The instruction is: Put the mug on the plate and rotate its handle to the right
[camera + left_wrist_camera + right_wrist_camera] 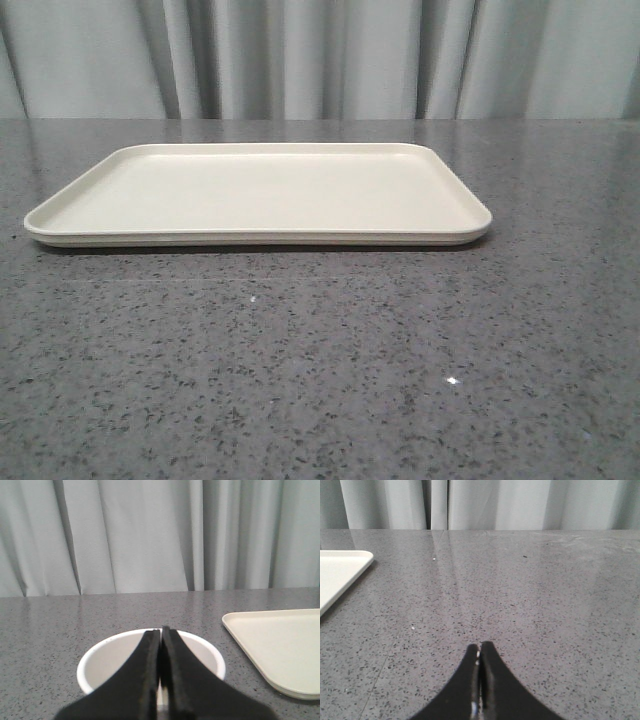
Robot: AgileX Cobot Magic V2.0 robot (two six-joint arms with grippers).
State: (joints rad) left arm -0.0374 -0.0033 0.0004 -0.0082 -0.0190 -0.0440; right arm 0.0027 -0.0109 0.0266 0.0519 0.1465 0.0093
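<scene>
Centrally in the front view, a large flat cream-coloured rectangular plate (258,192) with rounded corners and a low raised rim lies on the grey speckled stone-look table (320,360); its surface is bare, and pale grey curtains (320,55) hang behind. Neither arm appears in this view. Left wrist view: the left gripper (161,635), its black fingers pressed together with nothing between them, is above the open mouth of the white cylindrical mug (110,655), which stands upright on the table just beside, and apart from, the plate's rounded corner (280,650). The mug's handle cannot be seen. Right wrist view: the right gripper (479,650), likewise closed and empty, is over bare table, well apart from the plate corner (340,575) at the frame edge.
</scene>
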